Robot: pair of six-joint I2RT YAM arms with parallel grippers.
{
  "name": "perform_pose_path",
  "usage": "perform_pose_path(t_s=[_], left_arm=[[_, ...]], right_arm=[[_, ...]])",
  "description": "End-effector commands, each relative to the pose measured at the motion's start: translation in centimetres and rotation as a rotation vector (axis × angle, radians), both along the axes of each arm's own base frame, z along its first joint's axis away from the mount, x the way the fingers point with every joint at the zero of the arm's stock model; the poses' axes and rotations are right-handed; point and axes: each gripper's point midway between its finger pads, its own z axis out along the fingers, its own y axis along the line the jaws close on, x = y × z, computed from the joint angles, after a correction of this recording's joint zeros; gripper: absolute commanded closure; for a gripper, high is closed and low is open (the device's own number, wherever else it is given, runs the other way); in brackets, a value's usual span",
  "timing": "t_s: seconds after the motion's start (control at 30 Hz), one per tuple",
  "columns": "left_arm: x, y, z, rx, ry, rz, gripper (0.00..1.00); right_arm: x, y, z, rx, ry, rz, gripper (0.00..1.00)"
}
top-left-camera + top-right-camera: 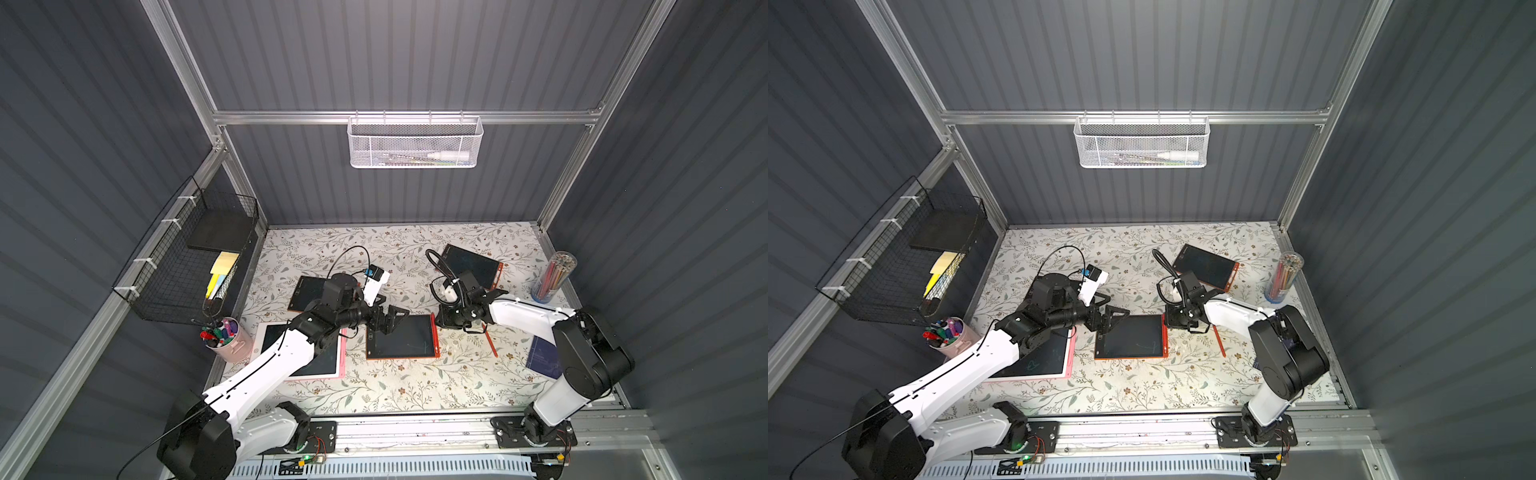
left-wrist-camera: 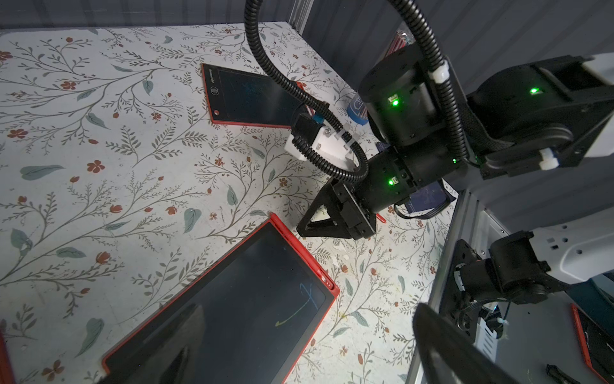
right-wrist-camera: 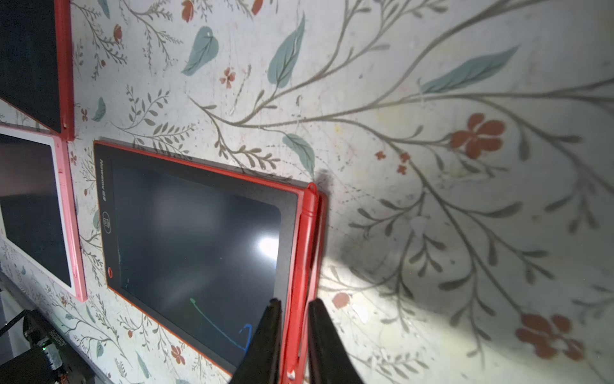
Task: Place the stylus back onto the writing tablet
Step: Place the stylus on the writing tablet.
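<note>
Right gripper point(image 3: 294, 304) had its two black fingers flanking the red stylus point(image 3: 304, 239), one on each side of the shaft; whether they pinched it or merely stood beside it could not be told. That stylus lay straight along the right edge of the red-framed writing tablet point(image 3: 199, 239) at the table's middle, in the frame's side channel, its tapered end toward the far side. It looked seated, so the task seemed to be at the release step. The next move likely called for parting the jaws and lifting straight up, without dragging the thin shaft out of its channel. Stylus and frame looked like smooth, hard red plastic. The tablet was a flat rectangle with a glossy dark screen, a glare spot and faint green and blue strokes. Left gripper point(image 1: 392, 320) hovered near the tablet's far left corner, jaws spread wide, holding nothing. Around lay the matte floral table cover point(image 3: 432, 99), a pink-framed tablet point(image 3: 33, 199) to the left, and a second red stylus point(image 1: 491, 343) loose on the right.
</note>
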Motion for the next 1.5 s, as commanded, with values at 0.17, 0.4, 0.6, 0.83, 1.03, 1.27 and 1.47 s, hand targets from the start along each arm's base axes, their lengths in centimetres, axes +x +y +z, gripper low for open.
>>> perform_pose_path(t_s=[0.17,0.4,0.6,0.83,1.03,1.27,1.47], left_arm=[[0.0,-0.3,-0.1,-0.023,-0.005,0.001,0.01],[-0.1,-0.1,-0.9,-0.017,0.008,0.007,0.01],[-0.2,-0.1,-1.0,-0.018,0.008,0.002,0.01],[-0.1,-0.2,-1.2,-0.015,0.009,0.002,0.01],[-0.1,-0.2,-1.2,-0.014,0.007,0.002,0.01],[-0.1,-0.2,-1.3,-0.011,0.009,0.002,0.01],[-0.1,-0.2,-1.3,-0.011,0.007,0.001,0.01]], right_arm=[[3.1,-0.1,0.6,-0.085,-0.052,-0.026,0.89],[5.6,0.1,-0.2,-0.145,-0.066,-0.048,0.9],[6.0,0.7,-1.1,-0.147,-0.046,-0.026,0.9],[5.1,1.1,-1.8,-0.146,-0.019,0.013,0.9],[4.3,1.1,-1.7,-0.14,-0.015,0.03,0.9],[3.5,0.7,-1.8,-0.152,-0.007,0.033,0.91],[3.2,0.3,-1.5,-0.159,-0.011,0.023,0.91]])
